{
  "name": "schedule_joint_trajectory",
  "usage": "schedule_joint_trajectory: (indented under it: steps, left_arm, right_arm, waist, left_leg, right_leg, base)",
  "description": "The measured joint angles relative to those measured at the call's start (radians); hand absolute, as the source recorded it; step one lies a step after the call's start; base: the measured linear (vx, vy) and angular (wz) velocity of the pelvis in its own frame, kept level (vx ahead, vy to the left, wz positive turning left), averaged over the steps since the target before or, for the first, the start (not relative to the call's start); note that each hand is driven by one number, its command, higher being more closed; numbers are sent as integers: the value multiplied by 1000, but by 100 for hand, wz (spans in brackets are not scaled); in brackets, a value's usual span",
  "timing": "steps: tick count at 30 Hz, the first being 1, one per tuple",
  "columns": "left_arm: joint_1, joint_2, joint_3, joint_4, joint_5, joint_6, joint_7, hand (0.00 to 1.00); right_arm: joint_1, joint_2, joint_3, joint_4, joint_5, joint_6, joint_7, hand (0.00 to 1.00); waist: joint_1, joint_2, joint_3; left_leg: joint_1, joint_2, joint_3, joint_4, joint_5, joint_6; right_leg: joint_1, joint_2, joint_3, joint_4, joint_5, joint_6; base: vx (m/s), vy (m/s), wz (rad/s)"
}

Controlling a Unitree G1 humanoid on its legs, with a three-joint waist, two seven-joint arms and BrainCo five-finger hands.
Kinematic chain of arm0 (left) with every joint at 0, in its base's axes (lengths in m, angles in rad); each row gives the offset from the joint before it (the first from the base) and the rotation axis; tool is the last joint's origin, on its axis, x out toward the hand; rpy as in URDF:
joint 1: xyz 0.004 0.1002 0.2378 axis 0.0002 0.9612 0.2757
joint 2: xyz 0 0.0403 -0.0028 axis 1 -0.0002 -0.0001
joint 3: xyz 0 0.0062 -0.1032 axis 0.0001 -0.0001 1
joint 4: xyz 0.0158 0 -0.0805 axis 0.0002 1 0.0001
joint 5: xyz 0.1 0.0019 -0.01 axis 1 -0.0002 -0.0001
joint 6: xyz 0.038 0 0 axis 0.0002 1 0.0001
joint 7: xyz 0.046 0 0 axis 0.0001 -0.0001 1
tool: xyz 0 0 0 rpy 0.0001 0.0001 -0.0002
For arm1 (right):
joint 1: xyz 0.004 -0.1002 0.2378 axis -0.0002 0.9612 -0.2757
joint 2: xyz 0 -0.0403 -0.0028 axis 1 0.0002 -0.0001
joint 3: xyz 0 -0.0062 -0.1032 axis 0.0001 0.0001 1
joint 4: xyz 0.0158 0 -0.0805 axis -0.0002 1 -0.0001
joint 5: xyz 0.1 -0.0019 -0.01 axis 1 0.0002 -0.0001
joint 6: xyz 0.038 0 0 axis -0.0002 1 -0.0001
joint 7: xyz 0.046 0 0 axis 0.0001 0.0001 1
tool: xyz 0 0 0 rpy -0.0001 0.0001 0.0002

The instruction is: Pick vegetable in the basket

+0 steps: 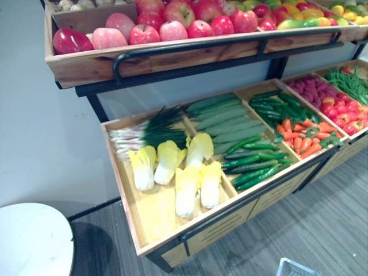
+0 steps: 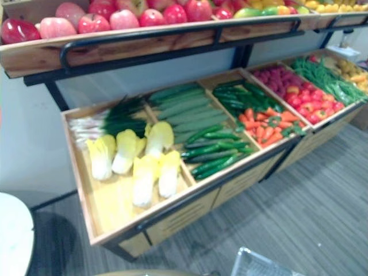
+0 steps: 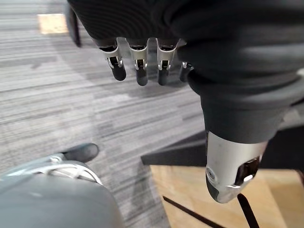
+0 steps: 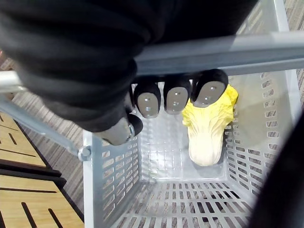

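My right hand [image 4: 176,97] is shut on the grey handle bar [image 4: 228,50] of a pale grey plastic basket [image 4: 114,185]. One yellow-white Chinese cabbage [image 4: 206,133] lies inside against a wall. A corner of the basket [image 1: 293,267] also shows below the stand. Several more Chinese cabbages [image 1: 172,169] lie in the leftmost crate of the lower shelf, beside spring onions [image 1: 144,135]. My left hand [image 3: 137,66] hangs open over the grey floor, holding nothing.
The lower wooden shelf [image 1: 172,230] also holds cucumbers [image 1: 227,118], green peppers [image 1: 253,164], carrots [image 1: 302,138] and red produce [image 1: 336,106]. An upper shelf of apples [image 1: 172,26] overhangs the back. A white round object [image 1: 29,241] stands at the lower left.
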Motion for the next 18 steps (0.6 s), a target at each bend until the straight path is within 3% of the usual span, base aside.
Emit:
schedule_joint_trajectory:
  steps: [4,5,7,8,9,10,11,12,13,14,15,16,17,18]
  left_arm:
    - [-36,35,-112,1,12,-8,-19,0]
    - [-50,64,-157,2,20,-8,-19,0]
    - [-64,96,-193,2,41,-8,-19,0]
    - [-70,106,-201,2,46,-8,-19,0]
    - [-71,108,-200,1,46,-8,-19,0]
    - [-70,107,-196,-1,48,-8,-19,0]
    - [-68,103,-189,-6,50,-9,-20,0]
    - [-89,108,-180,-22,54,-8,-21,0]
    - [-95,111,-180,-32,55,-7,-22,0]
    - [-96,123,-174,-52,56,-8,-27,0]
    - [-105,125,-158,-44,64,-6,-35,0]
    - [-107,124,-157,-31,80,-6,-39,0]
    - [-112,115,-156,-23,87,-7,-41,0]
    - [-111,101,-143,-19,89,-13,-45,0]
  right_arm:
    - [-25,4,0,-2,0,3,3,100]
    - [-37,20,-1,-11,0,1,3,100]
    - [-44,51,1,-28,1,0,2,100]
    - [-44,70,10,-45,1,0,2,100]
    - [-46,77,21,-50,2,1,2,100]
    - [-53,86,52,-65,2,4,2,100]
    - [-62,93,80,-82,2,5,3,100]
    - [-57,104,94,-87,2,6,6,100]
    - [-46,107,101,-86,3,8,7,100]
    - [-24,112,113,-80,4,13,8,100]
    - [-20,115,139,-78,3,19,14,100]
    - [-29,111,169,-76,3,18,16,100]
    - [-37,99,175,-72,2,16,18,100]
    - [-64,89,163,-70,0,19,18,100]
  waist:
    - [-3,-15,33]
    - [-18,-39,50]
    - [-18,-66,76]
    - [-19,-66,83]
    - [-18,-59,87]
    - [-10,-31,94]
    - [0,-5,102]
    - [-2,-21,124]
    - [-1,-31,128]
    - [6,-53,132]
    - [-2,-84,136]
    - [-1,-80,136]
    - [1,-54,135]
    - [-1,-31,153]
  left_leg:
    - [-8,2,35,35,-21,1]
    - [-31,-2,52,65,-35,3]
    - [-38,3,89,79,-60,5]
    - [-36,28,128,79,-61,5]
    - [-36,47,152,80,-61,5]
    - [-39,92,214,83,-48,27]
    - [-43,134,262,87,-40,36]
    - [-47,148,285,94,-29,26]
    - [-45,145,288,99,-25,27]
    - [-33,135,309,127,-25,29]
    - [-38,126,336,169,-26,55]
    - [-48,87,323,137,-58,90]
    - [-63,68,298,90,-39,118]
    - [-41,57,348,51,-14,98]
  right_leg:
    - [-55,-4,33,61,-6,-8]
    - [-86,-13,52,85,-5,-8]
    - [-130,-9,83,116,32,-3]
    - [-164,23,85,123,97,-39]
    - [-180,48,77,114,153,-49]
    - [-196,108,50,25,330,-53]
    - [-206,136,6,11,382,-43]
    - [-245,114,-97,214,230,-130]
    - [-254,91,-137,311,157,-142]
    - [-260,57,-198,402,111,-138]
    - [-250,55,-241,383,136,-153]
    - [-221,72,-220,272,174,-147]
    - [-183,91,-194,182,204,-133]
    - [-205,67,-213,340,92,-153]
  base:
    - [-55,-9,-30]
    - [-96,4,-28]
    - [-109,-4,-61]
    - [-114,-11,-89]
    - [-154,16,-119]
    - [-102,21,-124]
    - [-128,27,-125]
    - [-85,-4,-69]
    - [-26,4,-49]
    - [-58,-20,-54]
    - [-93,-13,-74]
    - [-195,14,-71]
    - [-170,54,-79]
    - [-144,101,-51]
